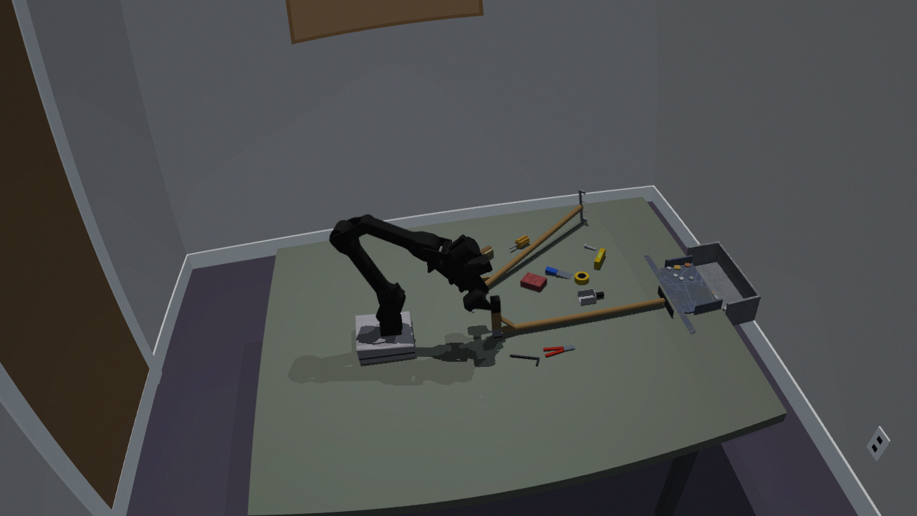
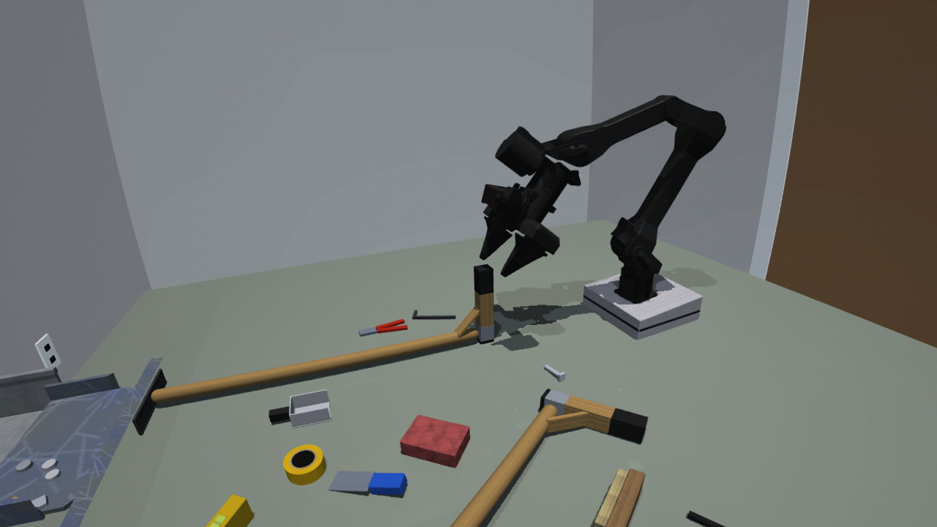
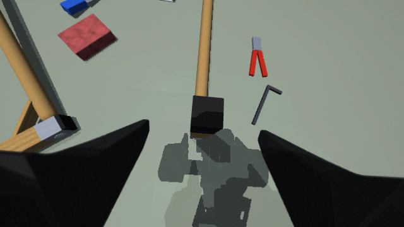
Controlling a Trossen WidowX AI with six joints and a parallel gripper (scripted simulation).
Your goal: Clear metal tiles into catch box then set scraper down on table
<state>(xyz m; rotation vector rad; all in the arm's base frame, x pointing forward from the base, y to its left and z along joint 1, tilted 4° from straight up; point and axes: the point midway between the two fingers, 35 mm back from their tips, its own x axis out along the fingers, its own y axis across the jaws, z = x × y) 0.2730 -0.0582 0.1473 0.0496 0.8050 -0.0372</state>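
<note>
One black claw (image 1: 485, 304) (image 2: 493, 267) (image 3: 206, 130), jaws spread wide, nothing held, poised above the black-capped upright grip of the long scraper. One long scraper (image 1: 589, 314) (image 2: 314, 368) (image 3: 204, 53), wooden shaft lying along the table (image 1: 397, 442) (image 2: 753, 419) (image 3: 331, 151), its dark blade at the near edge of the steel plate (image 1: 689, 292) (image 2: 78, 426). Several small tiles (image 1: 680, 277) (image 2: 49, 464), pale ones and an orange one among them, on the plate. One grey catch box (image 1: 737, 272) (image 2: 25, 378), open-topped, at the plate's far end. One second long-handled tool (image 1: 538, 245) (image 2: 507, 475) (image 3: 23, 72), pronged at its far end, its grip lying over sideways. One pair of red-handled pliers (image 1: 556, 350) (image 2: 387, 326) (image 3: 259, 58), near one hex key (image 1: 525, 357) (image 2: 435, 317) (image 3: 261, 105). One red block (image 1: 533, 281) (image 2: 435, 439) (image 3: 86, 34), flat, between the two long tools. One blue-handled putty knife (image 1: 555, 271) (image 2: 386, 483) (image 3: 74, 5), beside the block. One roll of yellow tape (image 1: 576, 281) (image 2: 304, 473), near one small pan (image 1: 586, 297) (image 2: 310, 409) with a black handle.
</note>
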